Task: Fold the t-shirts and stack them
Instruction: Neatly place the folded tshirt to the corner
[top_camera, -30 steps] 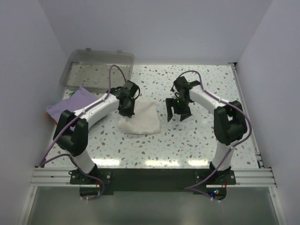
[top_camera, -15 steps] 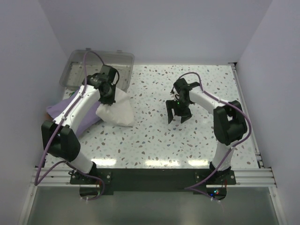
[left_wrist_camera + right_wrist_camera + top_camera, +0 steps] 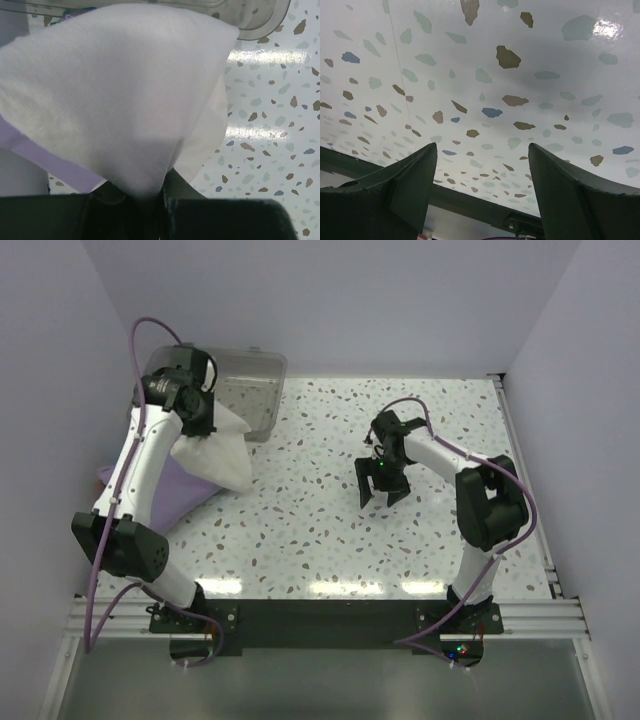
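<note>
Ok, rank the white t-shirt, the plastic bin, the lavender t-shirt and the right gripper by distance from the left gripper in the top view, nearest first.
1. White t-shirt: pinched in the left gripper, hanging from it.
2. Plastic bin, on the far side.
3. Lavender t-shirt, on the near side.
4. Right gripper: far off to the right, open.

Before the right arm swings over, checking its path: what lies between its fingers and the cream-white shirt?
Only bare speckled tabletop between right fingers and cream-white shirt, shown in the top view.
</note>
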Action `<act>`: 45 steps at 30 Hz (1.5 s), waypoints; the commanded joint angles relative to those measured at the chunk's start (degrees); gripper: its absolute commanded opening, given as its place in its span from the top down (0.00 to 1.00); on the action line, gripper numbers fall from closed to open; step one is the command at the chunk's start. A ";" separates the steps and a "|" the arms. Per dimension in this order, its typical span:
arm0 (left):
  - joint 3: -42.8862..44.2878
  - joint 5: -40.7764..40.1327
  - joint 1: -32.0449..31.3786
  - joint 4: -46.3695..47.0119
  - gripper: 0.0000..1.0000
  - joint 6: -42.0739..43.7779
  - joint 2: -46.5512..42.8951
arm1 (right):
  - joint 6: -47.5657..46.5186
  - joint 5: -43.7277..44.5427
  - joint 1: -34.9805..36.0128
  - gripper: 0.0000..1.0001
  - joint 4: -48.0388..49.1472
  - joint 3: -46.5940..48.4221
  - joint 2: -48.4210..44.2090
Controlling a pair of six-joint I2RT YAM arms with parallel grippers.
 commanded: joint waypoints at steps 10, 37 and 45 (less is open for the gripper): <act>2.93 -0.08 5.95 -0.94 1.00 2.33 -4.07 | -0.89 -2.16 0.03 0.23 -0.01 -0.17 -2.28; -23.26 4.93 27.66 13.48 1.00 8.49 -12.52 | -1.51 -3.30 0.03 0.23 -1.24 0.01 -4.48; -20.89 -0.69 33.64 11.81 0.28 4.88 -10.40 | -1.07 -3.66 0.03 0.23 -2.03 -0.17 -6.76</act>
